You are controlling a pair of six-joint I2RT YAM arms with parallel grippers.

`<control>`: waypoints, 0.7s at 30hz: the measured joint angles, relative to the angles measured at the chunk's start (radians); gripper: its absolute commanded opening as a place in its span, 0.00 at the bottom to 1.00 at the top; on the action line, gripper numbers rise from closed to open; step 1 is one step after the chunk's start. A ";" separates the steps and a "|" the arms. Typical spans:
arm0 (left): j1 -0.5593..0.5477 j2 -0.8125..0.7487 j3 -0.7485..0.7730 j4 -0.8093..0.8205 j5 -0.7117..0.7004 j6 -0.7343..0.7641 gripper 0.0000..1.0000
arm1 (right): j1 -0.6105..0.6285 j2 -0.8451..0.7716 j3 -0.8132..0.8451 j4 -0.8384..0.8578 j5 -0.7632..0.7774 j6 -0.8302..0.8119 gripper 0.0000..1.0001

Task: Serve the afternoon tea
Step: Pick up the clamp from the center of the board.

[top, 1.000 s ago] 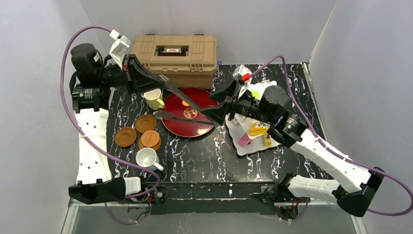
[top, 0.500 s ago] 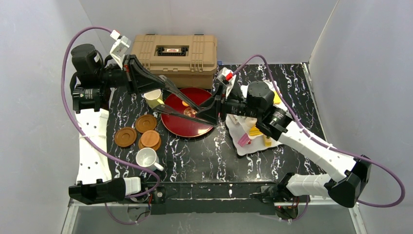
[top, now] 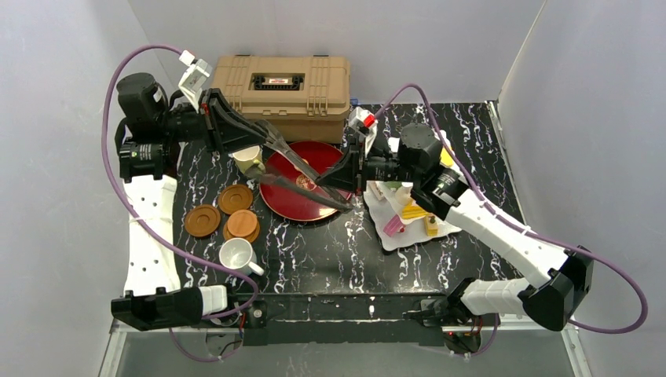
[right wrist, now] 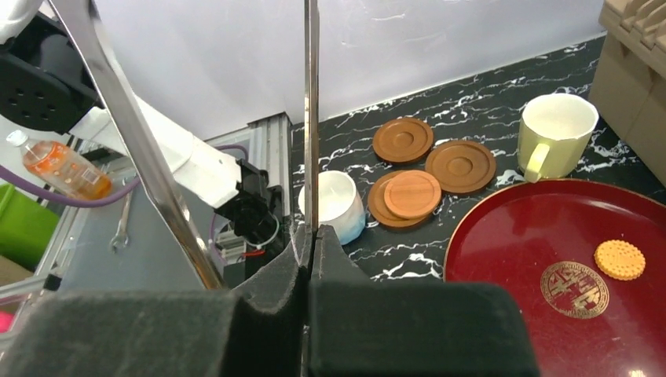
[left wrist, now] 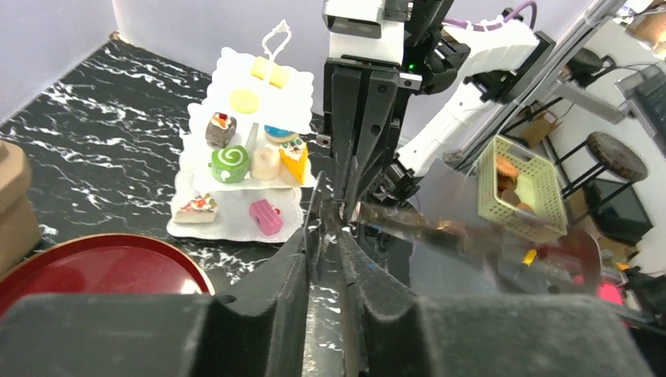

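Both are on the metal tongs [top: 302, 169]: left gripper [left wrist: 330, 224] is opening to release one arm, right gripper [right wrist: 312, 236] clamps the hinge end, probably a handover for picking cakes. Cake stand [left wrist: 228, 226] ahead of left jaws; mugs [right wrist: 554, 129], saucers [right wrist: 402, 139] ahead of right jaws.

- Black, white-veined table [top: 330, 251]
- Tan plastic case [top: 283, 86] at far edge
- Dark-red tray [top: 298, 206] in the middle
- Pale-yellow mug [top: 249, 159], white mug [top: 236, 255], brown saucers [top: 203, 221] on the left
- White three-tier stand [top: 400, 239] on the right
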 measured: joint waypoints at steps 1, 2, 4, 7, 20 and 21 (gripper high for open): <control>0.000 -0.002 -0.009 0.008 0.000 -0.003 0.39 | -0.006 0.000 0.014 -0.026 -0.013 -0.004 0.01; 0.000 -0.006 -0.021 0.022 0.001 -0.007 0.53 | -0.016 0.000 0.028 -0.052 -0.028 -0.004 0.01; 0.000 -0.022 -0.060 0.063 0.004 -0.032 0.93 | -0.045 0.000 0.047 -0.088 -0.051 -0.002 0.01; 0.000 -0.066 -0.166 0.213 0.007 -0.134 0.98 | -0.084 0.000 0.058 -0.156 -0.078 -0.008 0.01; 0.198 -0.120 -0.312 0.452 0.011 -0.194 0.99 | -0.103 0.021 0.162 -0.528 -0.108 -0.160 0.01; 0.211 -0.126 -0.331 0.457 0.012 -0.193 0.99 | -0.103 0.021 0.162 -0.547 -0.104 -0.164 0.01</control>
